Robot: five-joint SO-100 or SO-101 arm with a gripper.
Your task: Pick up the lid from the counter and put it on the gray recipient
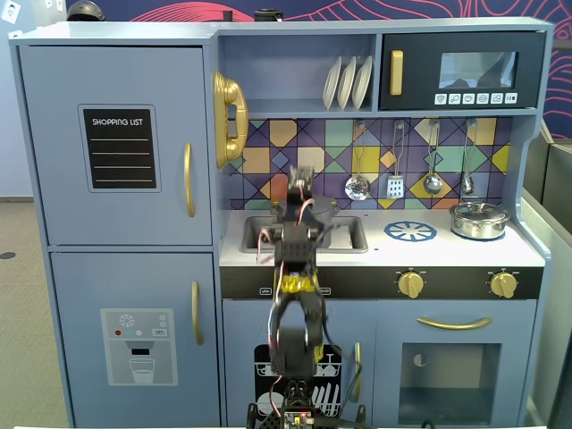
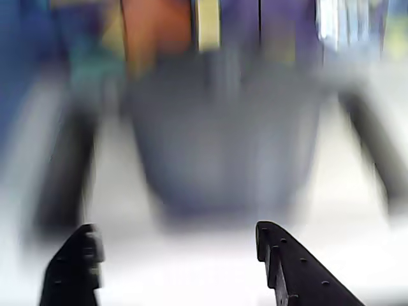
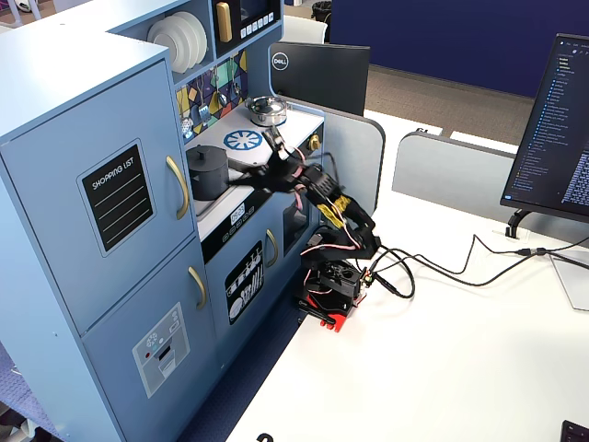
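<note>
**With the lid on: lining up on the gray pot**

Since my wrist view is a smeary mess right now, take this with some salt. My gripper (image 2: 172, 233) is spread wide with nothing between the fingers, pointed straight at the gray pot (image 2: 223, 146), which sits near, dead ahead. In a fixed view the pot (image 3: 207, 170) stands on the counter (image 3: 276, 129) by the sink, left of the blue burner ring (image 3: 244, 140); whether it's down in the sink or beside it, I can't tell.

The lid? It's on the gray pot. The pot's top looks closed off from the side, with a little knob, so it's already wearing it.

If it were lying on the counter, my take: come down centred on the knob, pinch that rather than the flat rim, lift straight, and lower it level so it doesn't catch the pot's edge.

Can't see inside the gray pot. The silver pot (image 1: 480, 219) has its own lid on.
</note>
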